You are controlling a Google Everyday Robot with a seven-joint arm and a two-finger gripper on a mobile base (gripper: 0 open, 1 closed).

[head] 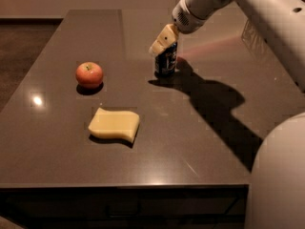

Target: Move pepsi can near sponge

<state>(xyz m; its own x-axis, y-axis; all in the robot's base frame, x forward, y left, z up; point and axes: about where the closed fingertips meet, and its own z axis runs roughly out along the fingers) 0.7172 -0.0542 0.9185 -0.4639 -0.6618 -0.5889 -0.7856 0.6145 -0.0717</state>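
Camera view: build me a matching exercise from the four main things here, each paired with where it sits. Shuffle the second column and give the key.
Things:
1. apple
2. sponge
3. pepsi can
4. gripper

Places:
A. at the top of the pepsi can, on its left side
B. standing upright on the table, to the right of the apple
C. farthest left on the table
D. lying flat, nearest the table's front edge

Pairs: 1-C, 2-D, 3-B, 4-A
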